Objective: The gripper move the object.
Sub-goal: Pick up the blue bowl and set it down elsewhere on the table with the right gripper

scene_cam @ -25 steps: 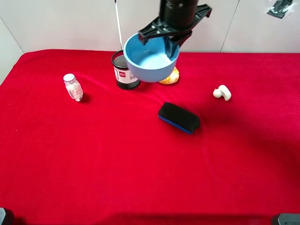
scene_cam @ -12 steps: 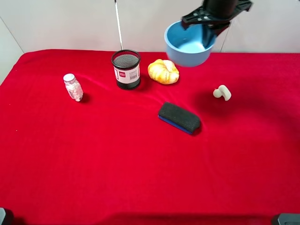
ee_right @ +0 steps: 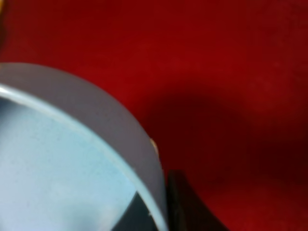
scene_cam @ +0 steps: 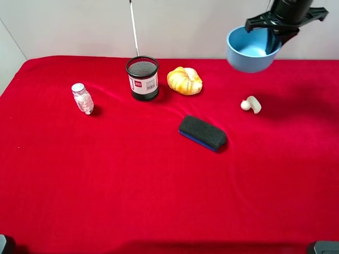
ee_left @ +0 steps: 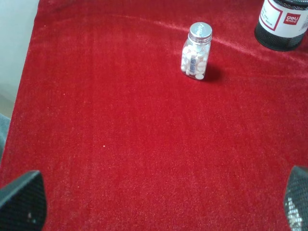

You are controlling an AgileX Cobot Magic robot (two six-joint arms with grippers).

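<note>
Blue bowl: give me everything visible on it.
The light-blue bowl is round, smooth and plastic-looking, with a paler, empty inside. It hangs in the air, roughly upright with its opening up, above the far right of the red cloth. Only the right gripper touches it, pinching its rim on one side.

Red cloth table (scene_cam: 106,185), pale wall (scene_cam: 69,26) behind

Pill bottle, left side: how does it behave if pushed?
The pill bottle stands upright, tall and narrow: a high push likely tips it. The cloth probably drags its base, so sliding seems unlikely. Small, probably light.
</note>
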